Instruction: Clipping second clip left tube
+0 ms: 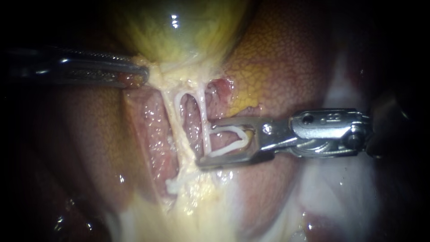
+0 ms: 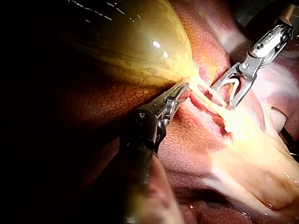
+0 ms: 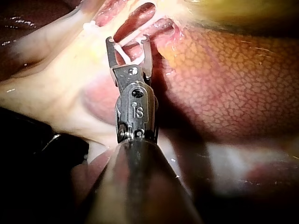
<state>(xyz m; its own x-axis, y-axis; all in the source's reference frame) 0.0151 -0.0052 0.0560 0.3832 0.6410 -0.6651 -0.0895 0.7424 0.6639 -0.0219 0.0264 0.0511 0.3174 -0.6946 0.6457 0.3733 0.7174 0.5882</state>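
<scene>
The left tube (image 1: pixel 174 130) is a thin, whitish, slightly glistening cord. Its long axis runs straight away from the glossy yellow-green gallbladder (image 1: pixel 179 31), starting in the fat at the gallbladder's neck. At the end far from the gallbladder it carries a small white lump (image 1: pixel 171 186); I cannot tell whether that is a clip. A second thin white cord, the right tube (image 1: pixel 205 121), leaves the gallbladder almost parallel to it, with a window of pink tissue between the two.

My right instrument (image 1: pixel 206 142) lies crosswise to both tubes, well away from the gallbladder. Its jaws stand wide apart, each bearing on one leg of a white V-shaped clip (image 1: pixel 226 150) whose mouth faces the tubes. The right tube lies across the jaw tips, between the clip and the left tube, which sits just beyond them, outside the clip.

My left instrument (image 1: pixel 142 74) is pinched onto pale yellow fatty tissue (image 1: pixel 156 74) just beside the gallbladder's neck. Mottled red-brown liver (image 1: pixel 277 67) surrounds the gallbladder
</scene>
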